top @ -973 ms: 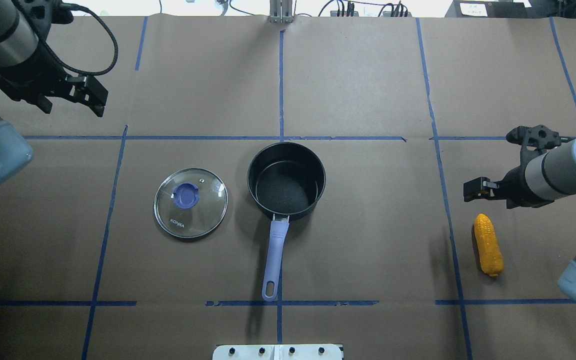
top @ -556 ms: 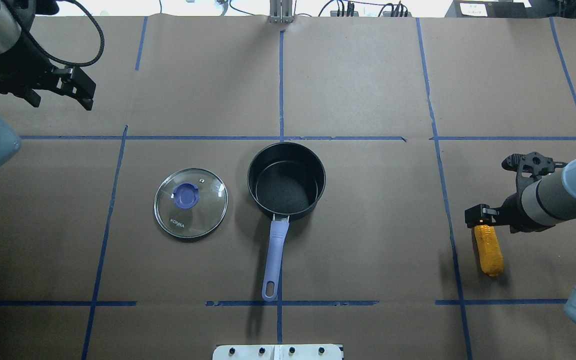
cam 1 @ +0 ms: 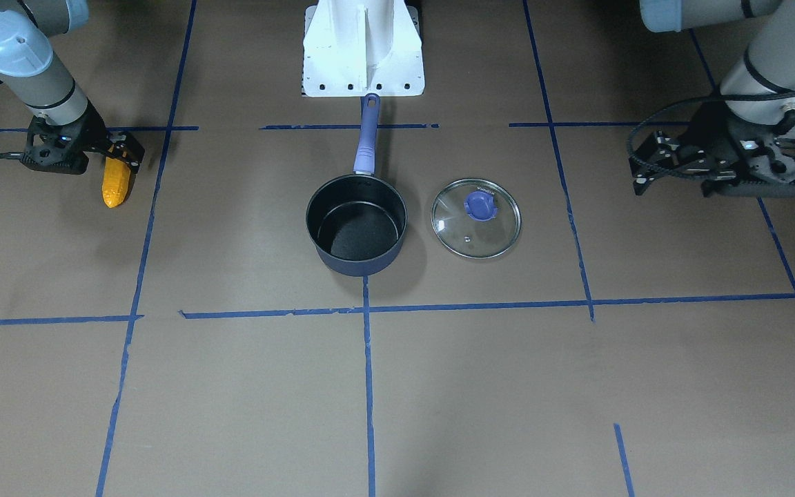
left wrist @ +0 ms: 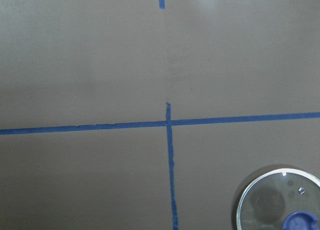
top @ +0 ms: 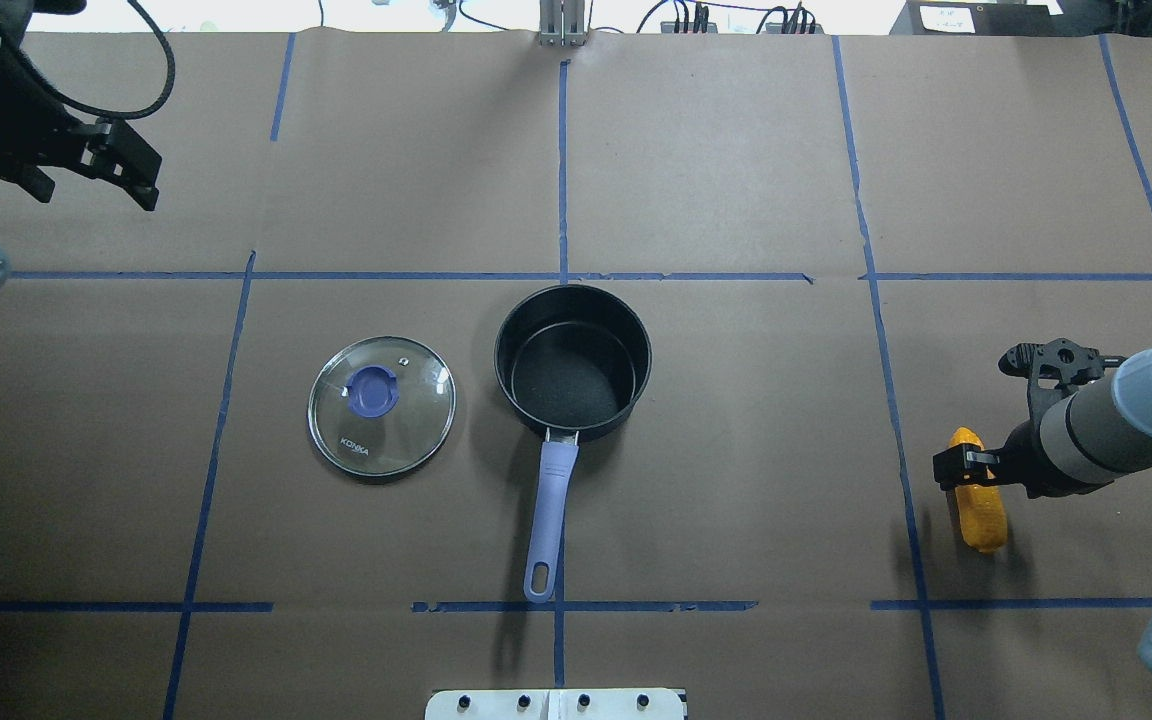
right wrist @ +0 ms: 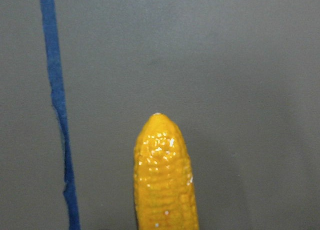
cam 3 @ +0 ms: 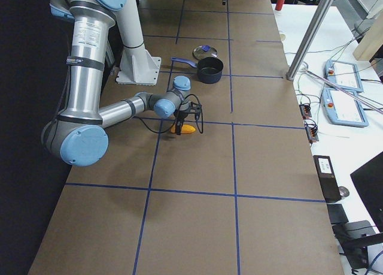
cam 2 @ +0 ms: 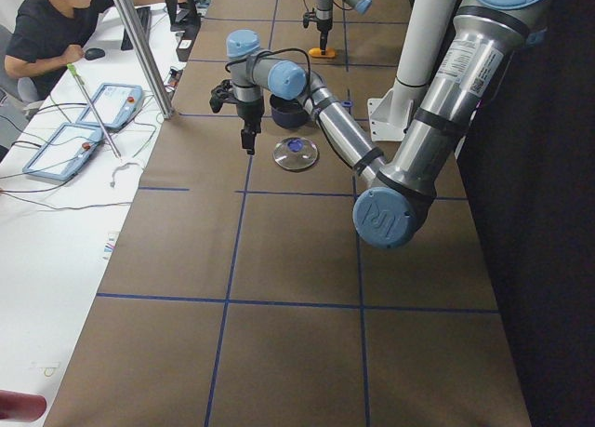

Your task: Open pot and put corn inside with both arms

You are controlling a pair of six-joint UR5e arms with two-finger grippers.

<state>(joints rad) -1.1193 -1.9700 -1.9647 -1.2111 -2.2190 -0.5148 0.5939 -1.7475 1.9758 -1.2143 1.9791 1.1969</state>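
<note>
While my right hand [top: 954, 467] hangs over the corn [top: 981, 510], its jaws stand wide apart; the wrist view shows only the cob's tapered tip and no finger. The corn lies flat near the right edge of the table [top: 736, 150], toward my own side, lengthwise between the near and far edges. My hand looks to be above it, not on it.

I judge the cob to be a light, hollow, stiff toy, so weight is no worry. Its round, bumpy, glossy skin is what may cause trouble, since it could roll or squirt out of a pinch near the taper. I would take it across the thick middle, jaws square to its length, and close gently.

The pot [top: 499, 350] stands open mid-table, handle toward my edge, with the lid [top: 381, 406] set flat just to its left. My left hand [top: 141, 175] is up near the far left corner, jaws apart and empty.
</note>
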